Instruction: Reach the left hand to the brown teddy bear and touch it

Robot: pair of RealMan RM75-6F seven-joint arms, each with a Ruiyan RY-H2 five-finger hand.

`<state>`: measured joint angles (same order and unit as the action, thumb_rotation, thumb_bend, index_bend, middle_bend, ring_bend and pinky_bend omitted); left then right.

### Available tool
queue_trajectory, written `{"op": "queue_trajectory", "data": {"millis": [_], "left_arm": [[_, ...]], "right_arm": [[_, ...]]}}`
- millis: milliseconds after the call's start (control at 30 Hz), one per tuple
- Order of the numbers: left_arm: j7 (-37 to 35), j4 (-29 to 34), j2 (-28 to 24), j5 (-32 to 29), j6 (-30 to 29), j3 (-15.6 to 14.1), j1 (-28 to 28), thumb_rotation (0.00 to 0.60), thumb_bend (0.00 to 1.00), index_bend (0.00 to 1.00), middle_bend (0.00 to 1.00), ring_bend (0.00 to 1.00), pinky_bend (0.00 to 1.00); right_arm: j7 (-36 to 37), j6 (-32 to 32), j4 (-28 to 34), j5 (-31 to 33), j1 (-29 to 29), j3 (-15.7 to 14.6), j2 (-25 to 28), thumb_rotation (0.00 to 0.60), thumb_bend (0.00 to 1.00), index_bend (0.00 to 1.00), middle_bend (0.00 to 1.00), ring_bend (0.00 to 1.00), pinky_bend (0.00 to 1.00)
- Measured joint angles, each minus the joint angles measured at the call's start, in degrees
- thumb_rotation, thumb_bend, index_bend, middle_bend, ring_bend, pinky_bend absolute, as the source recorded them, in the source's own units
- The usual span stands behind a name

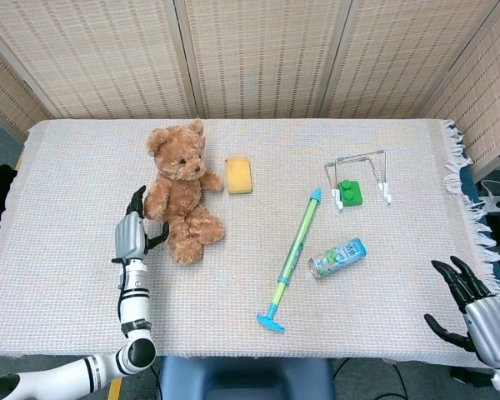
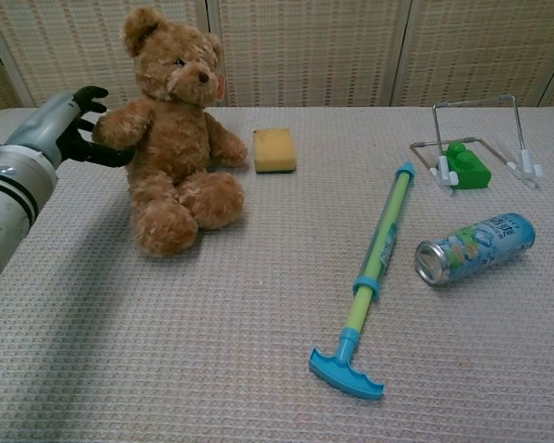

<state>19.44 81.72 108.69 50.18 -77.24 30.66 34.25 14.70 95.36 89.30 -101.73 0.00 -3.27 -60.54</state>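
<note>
— Silver metal and black fingers, that's the left hand (image 1: 134,231), low in the left half of the head view, at the end of a white, black-banded forearm rising from the bottom edge.

— Is it holding anything?

— No. Its fingers (image 2: 86,100) are spread and point up-frame; in the chest view the fingertips sit right against the arm of the bear (image 1: 180,193), seemingly touching it.

— And the bear?

— Brown, shaggy plush, sitting upright in the upper left of the table (image 1: 67,275), immediately right of that hand. The table wears a pale, waffle-textured cloth with a fringe down its right edge.

— What else lies about?

— A yellow sponge (image 1: 238,175), a rounded block, just right of the bear's head. A long thin pump (image 1: 293,258), green and blue plastic with a T-shaped handle, slanting down the middle. A can (image 1: 337,257) on its side beside it, shiny at the end. Above that, a wire stand (image 1: 358,173) with white feet, and a green brick (image 1: 349,192) between its legs.

— The other hand?

— The right hand (image 1: 475,312) sits in the bottom right corner, over the table's near right corner, fingers apart, holding nothing.
</note>
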Motion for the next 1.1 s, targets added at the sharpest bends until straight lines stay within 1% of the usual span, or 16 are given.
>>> {"op": "queue_trajectory", "data": {"millis": [167,300,367,533,600,800,967,1100], "left_arm": [[-1.6,-4.1,2.1,0.2,-0.4,-0.1,1.1,0.6,0.39,0.0,0.09,0.13,0.34],[-3.7,-6.7,3.3,1.7,-1.1,-0.4,1.7,0.6,0.39,0.0,0.12,0.15,0.36],[-4.8,-7.9,3.9,2.7,-1.6,-0.6,2.0,0.6,0.41,0.0,0.15,0.18,0.39],[-6.8,-10.8,5.2,4.7,-2.8,-0.9,2.5,0.6,0.47,0.0,0.24,0.27,0.53],[-7.3,-11.8,5.6,5.0,-3.0,-1.0,2.6,0.6,0.48,0.0,0.25,0.28,0.55],[-7.5,-13.9,6.5,5.0,-2.4,-1.7,2.6,0.6,0.48,0.0,0.25,0.29,0.56],[-7.6,-14.1,6.5,4.9,-1.6,-2.2,2.2,0.6,0.48,0.0,0.21,0.26,0.49],[-7.1,-14.3,6.5,5.2,-1.6,-2.7,2.2,0.6,0.47,0.0,0.18,0.25,0.49]], "right_arm": [[-0.1,-0.6,0.4,0.4,0.1,-0.1,0.2,0.6,0.15,0.0,0.11,0.0,0.25],[-0.2,-1.1,0.7,0.4,0.2,-0.3,0.5,0.6,0.15,0.0,0.11,0.0,0.25],[-0.3,-1.4,0.9,0.4,0.3,-0.5,0.6,0.6,0.15,0.0,0.11,0.0,0.25],[-0.3,-1.6,1.2,0.6,0.4,-0.6,0.8,0.6,0.15,0.0,0.11,0.0,0.25],[-0.4,-1.7,1.2,0.5,0.4,-0.6,0.8,0.6,0.15,0.0,0.11,0.0,0.25],[-0.5,-2.0,1.3,0.6,0.5,-0.7,0.9,0.6,0.15,0.0,0.11,0.0,0.25],[-0.9,-2.4,1.6,1.0,0.6,-0.7,0.9,0.6,0.15,0.0,0.11,0.0,0.25],[-1.0,-2.7,1.8,1.0,0.6,-0.8,1.0,0.6,0.15,0.0,0.11,0.0,0.25]]}}
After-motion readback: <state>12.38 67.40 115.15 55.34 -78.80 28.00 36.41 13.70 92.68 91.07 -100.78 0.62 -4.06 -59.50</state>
